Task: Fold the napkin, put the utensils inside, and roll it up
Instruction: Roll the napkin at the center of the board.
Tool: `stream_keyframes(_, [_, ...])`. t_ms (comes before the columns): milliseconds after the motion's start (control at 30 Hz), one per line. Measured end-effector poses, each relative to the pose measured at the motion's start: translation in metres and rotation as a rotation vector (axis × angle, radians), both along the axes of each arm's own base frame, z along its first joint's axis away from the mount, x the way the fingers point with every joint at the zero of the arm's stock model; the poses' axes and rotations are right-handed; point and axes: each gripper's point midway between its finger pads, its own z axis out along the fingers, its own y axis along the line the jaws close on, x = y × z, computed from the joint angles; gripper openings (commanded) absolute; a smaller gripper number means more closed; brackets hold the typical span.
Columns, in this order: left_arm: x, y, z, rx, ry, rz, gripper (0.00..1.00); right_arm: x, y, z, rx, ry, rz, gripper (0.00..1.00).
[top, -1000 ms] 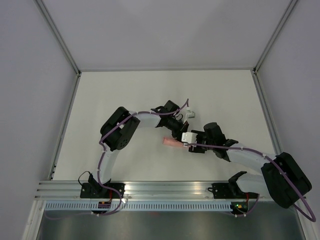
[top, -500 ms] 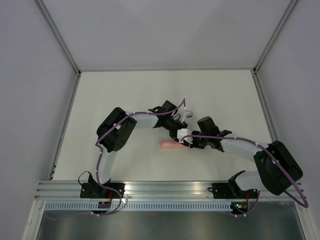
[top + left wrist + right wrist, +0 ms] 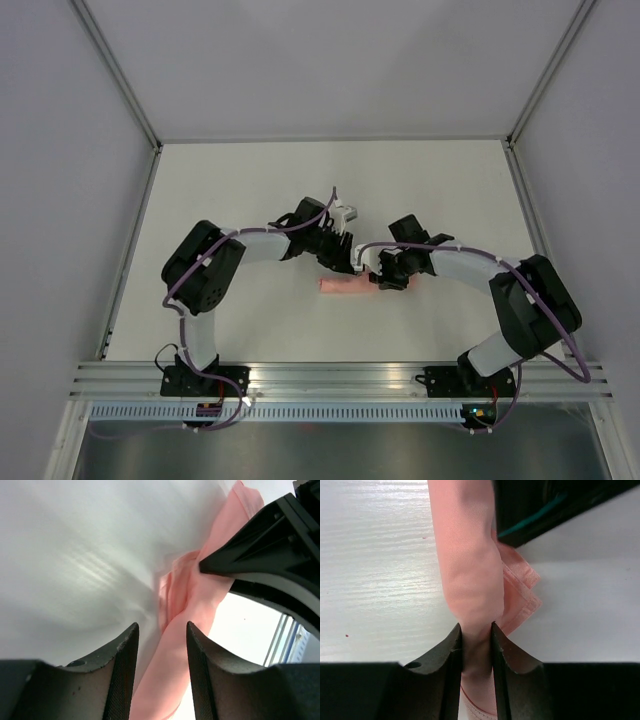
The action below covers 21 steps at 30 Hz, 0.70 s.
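Note:
The napkin lies on the table as a tight salmon-pink roll. My right gripper is shut on it near its middle; in the right wrist view the roll is pinched between the fingers of that gripper, with loose hemmed corners sticking out to the right. My left gripper hovers just behind the roll. In the left wrist view this gripper stands open, the roll running past its jaws, apart from the left finger. The utensils are out of view.
The white table is boxed in by pale walls on three sides. An aluminium rail carrying both arm bases runs along the near edge. The two wrists sit close together over the roll.
My left gripper has opened and let go of the roll, its arm drawing back to the left. My right gripper closed on the roll near its middle.

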Motion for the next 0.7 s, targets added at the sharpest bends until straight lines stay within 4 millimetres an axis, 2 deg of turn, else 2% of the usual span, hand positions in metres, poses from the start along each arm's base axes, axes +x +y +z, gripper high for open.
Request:
stream_keyframes(200, [0.016, 0.032, 0.025, -0.024, -0.159, 0.175, 0.49, 0.003, -0.001, -0.001, 0.005, 0.125, 0.014, 0.25])
stream_keyframes(433, [0.018, 0.05, 0.07, -0.144, -0.394, 0.286, 0.51, 0.007, -0.002, -0.001, 0.009, 0.278, 0.021, 0.25])
stream_keyframes(567, [0.002, 0.056, 0.071, -0.159, -0.485, 0.304, 0.54, 0.01, -0.002, -0.001, 0.021, 0.369, 0.013, 0.25])
stream_keyframes(700, [-0.021, 0.038, 0.068, -0.125, -0.609, 0.229, 0.55, 0.012, -0.003, 0.0, 0.026, 0.437, 0.008, 0.25])
